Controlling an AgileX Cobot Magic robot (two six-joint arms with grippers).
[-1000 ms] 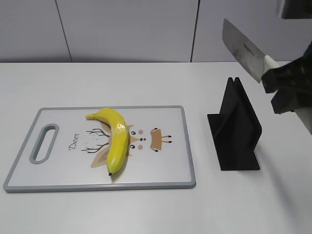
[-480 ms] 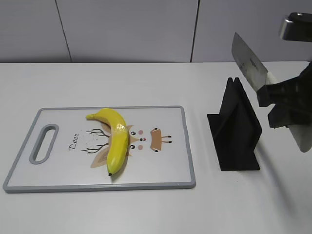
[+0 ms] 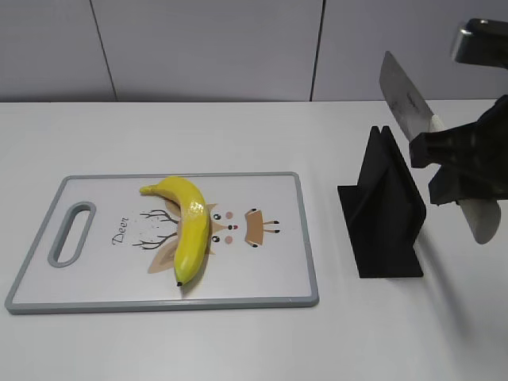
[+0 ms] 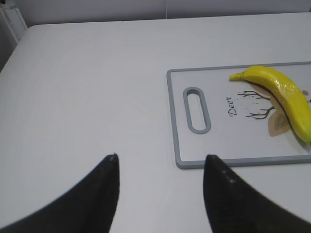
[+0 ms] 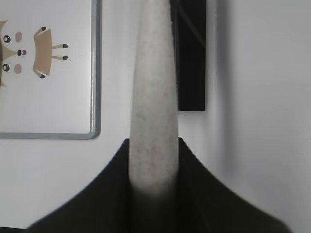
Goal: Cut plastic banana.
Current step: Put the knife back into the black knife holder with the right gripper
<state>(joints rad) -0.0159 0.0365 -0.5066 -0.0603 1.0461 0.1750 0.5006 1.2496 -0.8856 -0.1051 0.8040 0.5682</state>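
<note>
The plastic banana [image 3: 189,226] is laid on a white cutting board [image 3: 95,274] with a grey rim, on the white table [image 3: 238,135]. In the exterior view its stem end is turned toward the far left and its dark tip toward the near edge of the board, and its curved body is placed over a printed deer drawing. A slotted grey handle hole [image 3: 71,232] is seen at the board's left end. The banana is touched by neither end effector.

To the right of the board, apart from it, a black knife stand [image 3: 385,210] is set on the table. Above and just to the right of the stand, a knife [image 3: 406,94] is held in the air by the right end effector [image 3: 460,163], which is clamped on the pale speckled handle [image 5: 153,97]. The wide blade is tilted up and toward the back left, while the handle end is pointed down to the right.

The left end effector [image 4: 160,189] is held high above bare table to the left of the board; its two dark fingers are spread well apart and nothing is held between them.
</note>
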